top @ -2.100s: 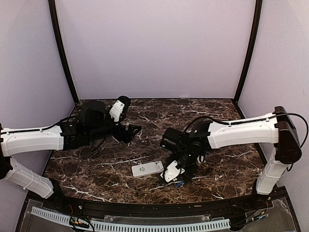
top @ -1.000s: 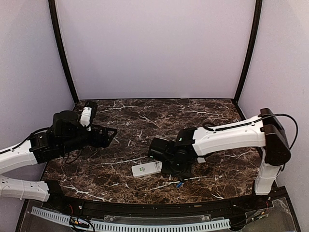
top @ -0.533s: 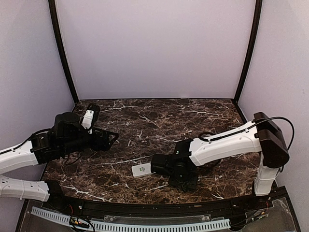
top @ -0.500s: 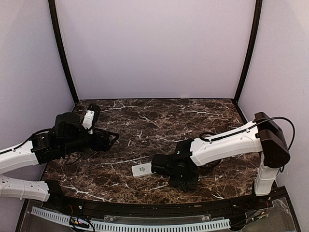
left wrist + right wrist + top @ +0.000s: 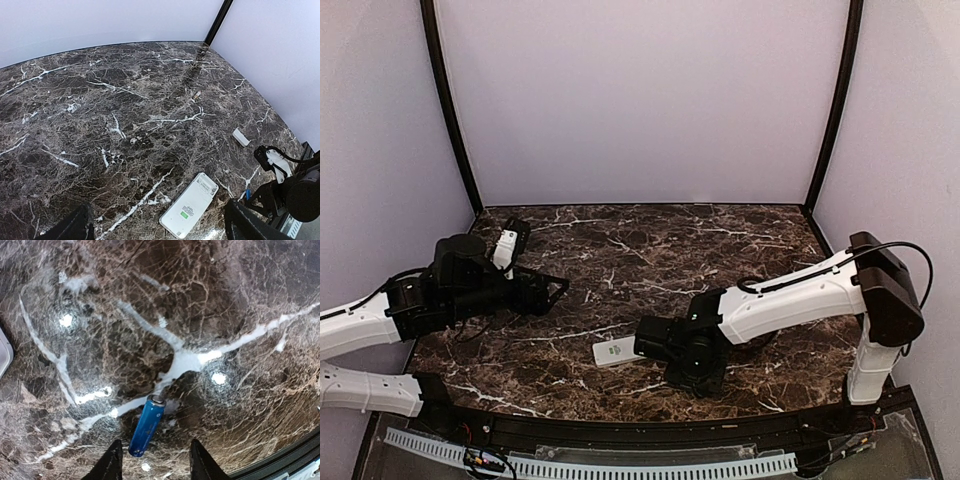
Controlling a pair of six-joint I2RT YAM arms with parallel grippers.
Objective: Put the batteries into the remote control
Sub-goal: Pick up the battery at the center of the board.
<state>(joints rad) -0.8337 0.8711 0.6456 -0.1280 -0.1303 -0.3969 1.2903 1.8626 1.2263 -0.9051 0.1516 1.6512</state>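
Marble, dark brown with white veins, covers the table (image 5: 650,240), and on it, near the 6 o'clock edge in the top view, lies the white remote control (image 5: 620,351), flat and with a small green mark on its upper face (the left wrist camera shows it best). The right claw (image 5: 155,452) points straight down at the slab just at the remote's 3 o'clock side. Its two black fingers (image 5: 114,460) stand partly apart with one blue battery (image 5: 146,425) lying flat on the marble between them. The battery's metal cap points to 1 o'clock in the wrist view and its other end sits nearer the 9 o'clock finger. Neither finger seems to touch it, though all but the tips is cut off by the frame edge, so the claw has hold of nothing. The left claw (image 5: 157,205) hovers over the table's 9 o'clock side, spread wide and empty, looking toward the remote. A small white piece (image 5: 241,137) lies alone at about 2 o'clock from the remote in that view.
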